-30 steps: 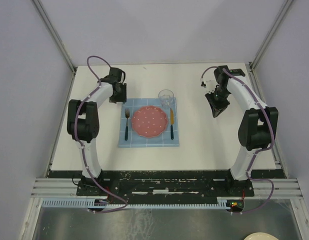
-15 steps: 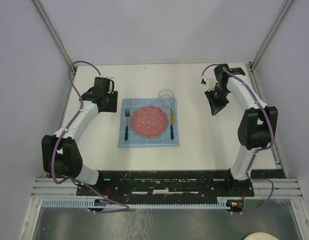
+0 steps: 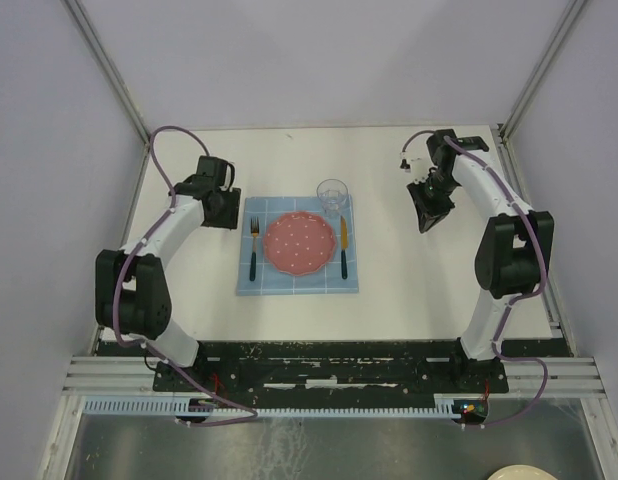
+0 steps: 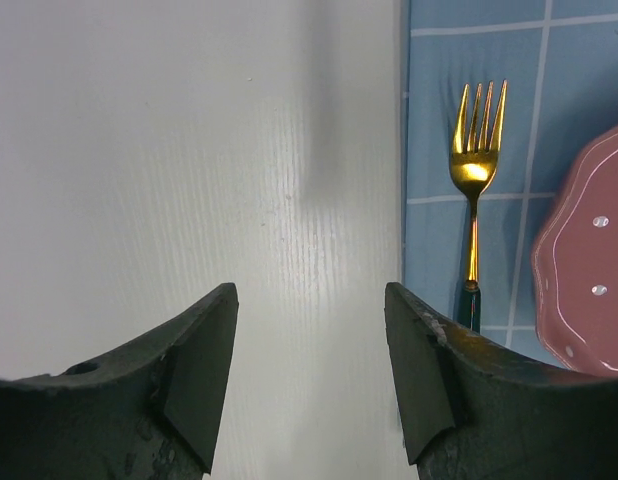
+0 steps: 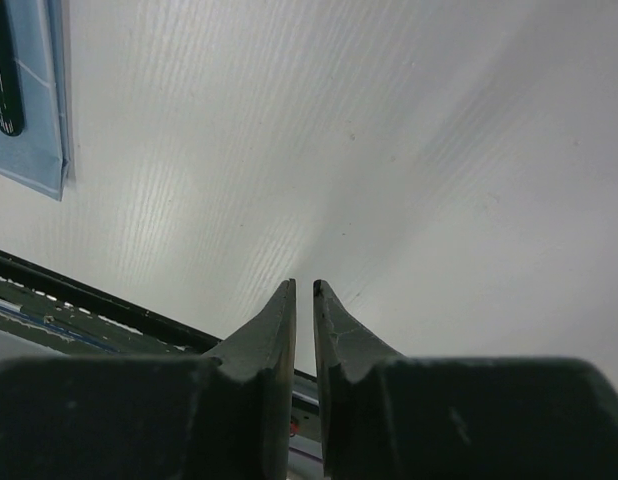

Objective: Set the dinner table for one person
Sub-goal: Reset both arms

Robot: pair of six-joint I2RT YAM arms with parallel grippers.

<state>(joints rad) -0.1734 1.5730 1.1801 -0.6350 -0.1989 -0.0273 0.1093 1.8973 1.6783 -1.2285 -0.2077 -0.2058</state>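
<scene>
The left arm's elbow has swung back in from the side since half a second ago. The left gripper (image 4: 309,300) has its two dark fingers wide apart, holding nothing. It hangs over the dinner table (image 3: 409,270), the flat, dull white top under everything. The right gripper (image 5: 303,285) has hardly moved. Its pointed fingers are almost together, and nothing is between them. A blue checked cloth mat (image 3: 289,282) holds a round pink spotty plate (image 3: 300,243) with a wavy edge, a shiny gold fork (image 4: 476,200), a knife (image 3: 343,245) and a clear glass (image 3: 333,193).
</scene>
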